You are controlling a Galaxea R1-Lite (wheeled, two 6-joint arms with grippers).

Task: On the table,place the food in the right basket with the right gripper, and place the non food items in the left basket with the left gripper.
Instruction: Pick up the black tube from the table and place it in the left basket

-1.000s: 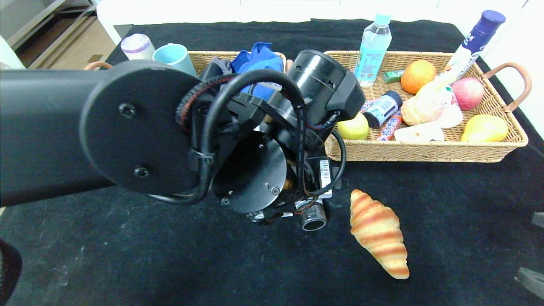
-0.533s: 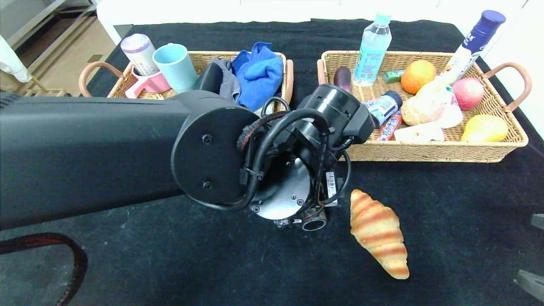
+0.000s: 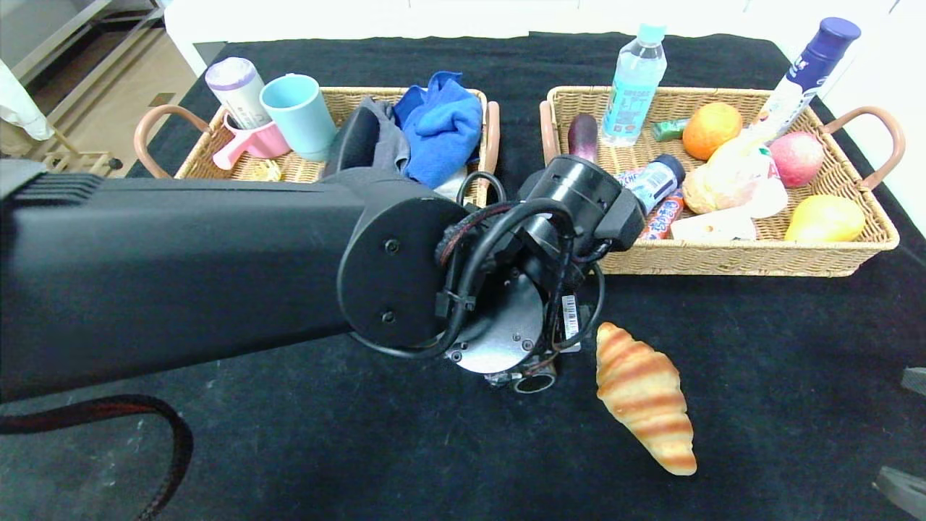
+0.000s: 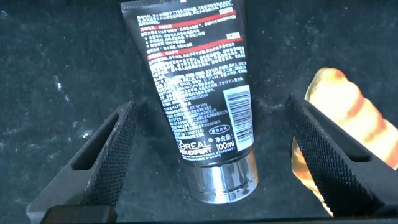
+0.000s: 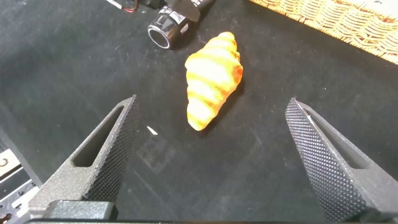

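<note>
A black L'Oreal tube [image 4: 199,93] with a silver cap [image 3: 534,378] lies on the black table. My left gripper [image 4: 210,106] is open and low over it, one finger on each side of the tube's cap end, not touching. In the head view my left wrist [image 3: 506,289] hides most of the tube. A striped croissant [image 3: 644,396] lies just right of the tube; it also shows in the left wrist view [image 4: 339,124]. My right gripper [image 5: 211,102] is open and empty, near the table's front right corner [image 3: 904,428], with the croissant [image 5: 211,81] ahead of it.
The left basket [image 3: 217,145] holds cups and blue and grey cloths. The right basket [image 3: 723,257] holds fruit, bottles and snack packs. A water bottle [image 3: 635,76] and a purple-capped bottle [image 3: 806,72] stand at its back.
My left arm has reached down toward the tube, uncovering the left basket. The tube, the croissant and the right gripper have not moved.
</note>
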